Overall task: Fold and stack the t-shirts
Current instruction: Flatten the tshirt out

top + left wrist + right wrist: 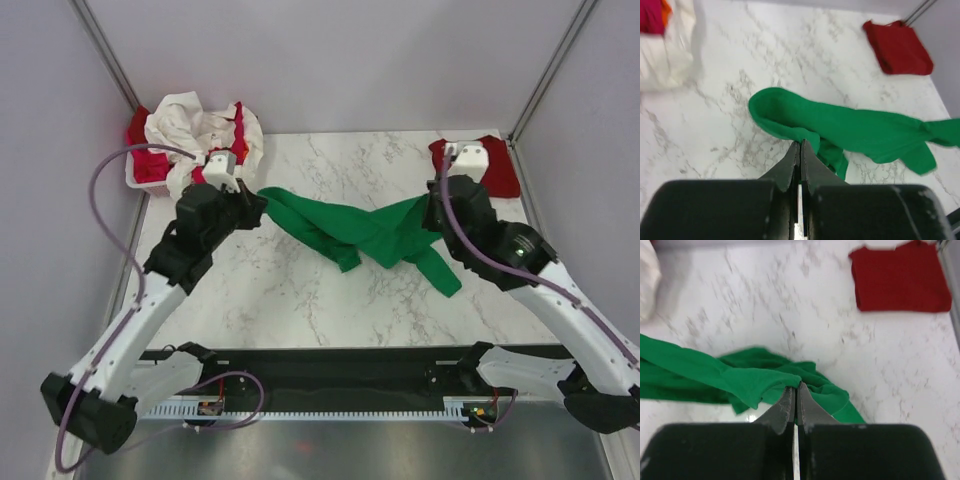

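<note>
Marble worktop (300, 290), biggest thing in view. The green t-shirt (345, 232) spans its middle, bunched into a long rumpled band running left to right, with one loose flap trailing off its right end toward my bases.

Beyond the green t-shirt's left end, in the far corner: a white basket (138, 184) heaped with crumpled shirts. The cream-white t-shirt (185, 120) is on top and spills over, and the pinkish red t-shirt (148, 165) shows under and beside it.

Beyond the green t-shirt's right end, in the other far corner: the dark red t-shirt (500, 170), folded flat into a neat rectangle on the marble, well apart from the green cloth.

My left hand (801, 145) is at the green t-shirt's left end, fingers pressed together with no gap, tips pinching the edge of a fold there.

My right hand (796, 386) is at the green t-shirt's right end, fingers likewise closed tight, a ridge of green cloth caught at the tips.

The cloth spans between my two hands; I can't tell whether its middle rests on the worktop or hangs just off it
</note>
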You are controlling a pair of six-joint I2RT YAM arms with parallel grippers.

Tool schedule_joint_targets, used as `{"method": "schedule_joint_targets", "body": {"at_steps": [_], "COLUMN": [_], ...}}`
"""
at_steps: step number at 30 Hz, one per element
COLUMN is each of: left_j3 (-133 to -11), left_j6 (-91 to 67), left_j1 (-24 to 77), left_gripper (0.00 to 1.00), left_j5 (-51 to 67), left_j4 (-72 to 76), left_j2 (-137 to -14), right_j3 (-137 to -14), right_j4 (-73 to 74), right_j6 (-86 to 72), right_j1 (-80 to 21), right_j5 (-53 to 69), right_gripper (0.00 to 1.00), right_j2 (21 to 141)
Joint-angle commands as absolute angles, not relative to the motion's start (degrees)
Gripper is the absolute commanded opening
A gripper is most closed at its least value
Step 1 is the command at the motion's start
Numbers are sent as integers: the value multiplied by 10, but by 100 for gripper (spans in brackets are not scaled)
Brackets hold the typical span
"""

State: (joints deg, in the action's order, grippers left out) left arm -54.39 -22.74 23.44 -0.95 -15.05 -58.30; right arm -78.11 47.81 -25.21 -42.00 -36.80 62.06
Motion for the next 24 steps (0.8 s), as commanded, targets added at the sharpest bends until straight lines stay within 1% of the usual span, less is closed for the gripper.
{"method": "schedule_joint_targets", "body": {"at_steps": [1,2,6,10,14,17,20,24], "left_j3": [-611,-632,-653,-674,-701,-730,-765,-810], "left_j6": [-119,-104,-6,51,70,82,90,111], "left_j1": [242,242,243,243,242,241,239,234], "left_gripper": [2,2,2,2,2,2,2,2], "left_j5": [-11,-12,-4,42,113,144,166,178], "left_j4": [-235,-242,-248,-257,-258,-265,-267,-266], "left_j2": [-504,-486,-397,-325,-289,-287,-291,-307], "right_j3": [-873,-885,-925,-942,-970,-1004,-1041,-1074], "right_j4": [488,490,483,477,477,480,478,431], "right_j6": [-211,-207,-193,-178,-156,-135,-107,-46], "right_j1": [-417,-417,-417,-417,-417,-418,-417,-418], "right_j5": [-440,-446,-472,-469,-454,-466,-506,-509], "right_gripper": [0,0,0,0,0,0,0,0], "right_j2": [569,546,477,409,372,369,384,407]}}
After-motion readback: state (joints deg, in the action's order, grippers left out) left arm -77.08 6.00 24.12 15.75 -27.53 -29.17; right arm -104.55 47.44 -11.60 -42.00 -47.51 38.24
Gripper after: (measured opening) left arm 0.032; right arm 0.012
